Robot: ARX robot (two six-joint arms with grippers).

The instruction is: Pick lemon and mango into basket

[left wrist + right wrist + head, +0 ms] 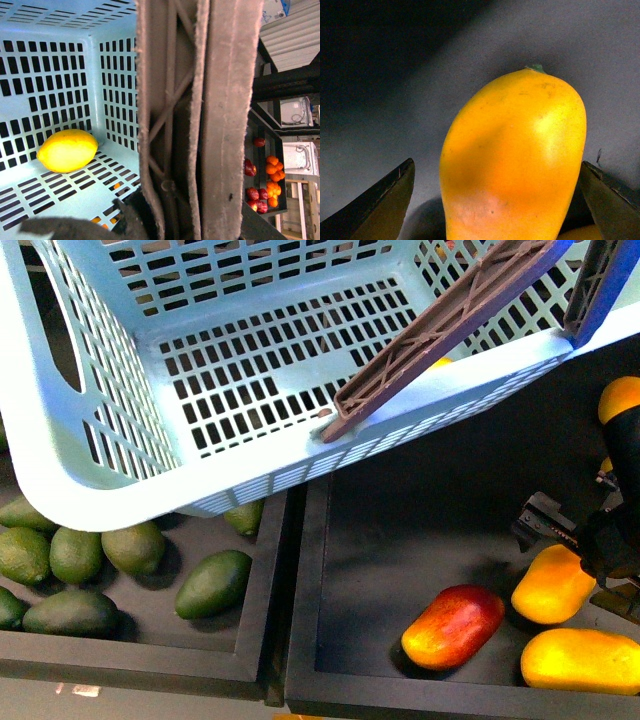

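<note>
Bright, even light; the mango (515,160) carries a soft glare, and the near handle (200,120) blurs in my left wrist view.

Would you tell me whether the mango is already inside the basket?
No, the mango lies on the dark tray between the fingers of the open right gripper, not in the basket.

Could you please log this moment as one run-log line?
lemon: in basket | mango: in bin, open right fingers either side | basket handle: fills left wrist view, grip unclear
</note>
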